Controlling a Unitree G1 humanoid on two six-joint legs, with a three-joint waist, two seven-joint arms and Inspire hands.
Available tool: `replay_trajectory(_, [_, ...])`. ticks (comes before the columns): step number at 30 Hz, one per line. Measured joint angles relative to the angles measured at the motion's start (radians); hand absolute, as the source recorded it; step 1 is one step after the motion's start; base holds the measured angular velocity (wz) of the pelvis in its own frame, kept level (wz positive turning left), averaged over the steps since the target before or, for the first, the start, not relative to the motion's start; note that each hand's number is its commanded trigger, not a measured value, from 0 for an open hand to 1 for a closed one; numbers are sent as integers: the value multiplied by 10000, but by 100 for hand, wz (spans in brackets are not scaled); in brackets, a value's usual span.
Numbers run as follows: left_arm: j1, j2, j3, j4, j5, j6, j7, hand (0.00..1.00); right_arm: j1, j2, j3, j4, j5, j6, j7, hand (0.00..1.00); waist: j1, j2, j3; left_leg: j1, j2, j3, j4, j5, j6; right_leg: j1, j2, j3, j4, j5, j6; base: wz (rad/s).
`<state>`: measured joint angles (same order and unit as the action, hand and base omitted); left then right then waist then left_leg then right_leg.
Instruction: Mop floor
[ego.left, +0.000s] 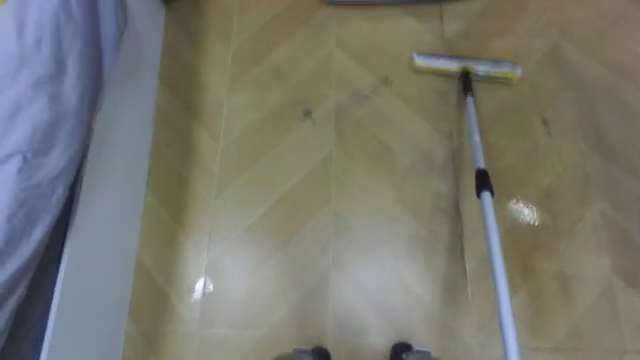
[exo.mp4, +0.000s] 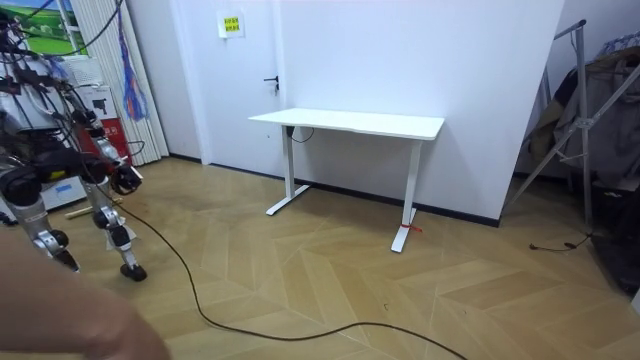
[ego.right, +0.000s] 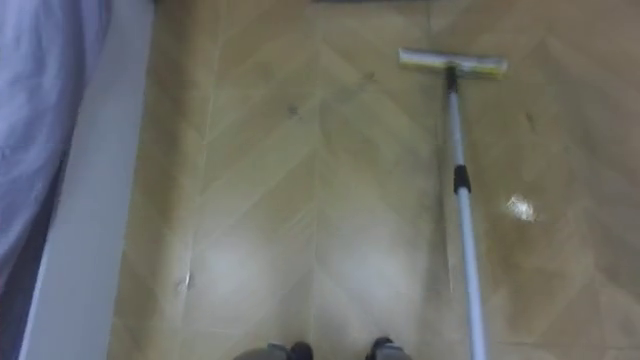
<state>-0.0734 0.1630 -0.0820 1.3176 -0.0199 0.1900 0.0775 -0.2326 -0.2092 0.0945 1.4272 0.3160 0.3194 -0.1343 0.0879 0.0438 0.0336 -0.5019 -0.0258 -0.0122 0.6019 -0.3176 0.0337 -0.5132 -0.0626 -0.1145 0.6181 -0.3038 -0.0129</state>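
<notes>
Mop: one, flat head far right on the floor, pole running near.
Bed: one, left.
Table: one, white.
My hands: grip I cannot tell.

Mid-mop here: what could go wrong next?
1. The mop head sits far ahead on a long pole; a hard push could twist it off line.
2. The bed frame runs close on the left, so a leftward sweep may knock it.
3. Shiny patches on the floor may be wet: a slip risk.
</notes>
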Motion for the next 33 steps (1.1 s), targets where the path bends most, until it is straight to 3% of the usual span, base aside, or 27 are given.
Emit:
replay_trajectory(1, [16,0,1,0,-76,1,-2,0,-235,-23,-5,72,57,-11,100,100,49,-78,40,115,28,0,-93,40,-61,89,1,-53,-24,10,-17,15])
replay_trajectory(4, [155,13,54,55,-293,7,-50,0,-770,-226,-31,107,197,-288,584,100,183,-248,41,676,296,41,-399,106,-178,952,153,-548,-671,114,-202,33])
replay_trajectory(8, [326,273,260,81,-438,73,-96,0,-871,-726,-69,140,359,-415,1228,100,260,-484,-19,1673,458,227,-716,150,-248,2426,234,-1059,-1495,50,-312,49])
replay_trajectory(11, [757,355,685,20,-336,57,-103,0,-204,-761,-204,179,376,-490,1618,100,208,-645,-121,2407,505,305,-1033,166,-278,3439,302,-1412,-2227,72,-322,40])
replay_trajectory(12, [1047,376,807,-29,-279,66,-106,0,214,-701,-201,180,376,-494,1682,100,243,-692,-198,2760,494,345,-1209,167,-278,3825,320,-1400,-2432,78,-304,35])
replay_trajectory(14, [1470,383,805,-164,-129,127,-134,0,814,-667,-203,137,369,-575,1802,100,215,-700,-272,3252,463,346,-1508,171,-276,4385,337,-1446,-2813,142,-227,15])
replay_trajectory(16, [1766,385,1010,-246,-24,242,-149,0,1497,-630,-203,73,357,-816,1833,100,155,-676,-302,3619,447,352,-1794,242,-242,4836,305,-1606,-3167,226,-170,19])
replay_trajectory(20, [2014,384,1620,-636,534,301,-142,0,2461,-488,-340,76,344,-1167,1913,100,-110,-575,-299,4267,288,360,-2377,395,-216,5539,300,-1630,-3756,356,-78,10])
replay_trajectory(26, [2019,304,1884,-1404,819,164,118,0,2933,-87,-399,75,325,-1420,1790,100,-524,-505,-302,5025,238,534,-3154,603,-261,6013,271,-1620,-4018,453,-98,-9])
replay_trajectory(31, [2071,110,2059,-1751,1013,44,566,0,3186,61,-388,-127,-15,-1427,1641,100,-570,-647,-315,5434,170,645,-3825,882,-290,6037,281,-1469,-4016,453,-97,-8])
replay_trajectory(33, [2236,-14,2054,-1781,1125,103,743,0,3242,173,-391,-305,-98,-1394,1592,100,-617,-787,-280,5628,168,701,-3919,904,-289,6201,303,-1352,-4123,454,-98,-12])
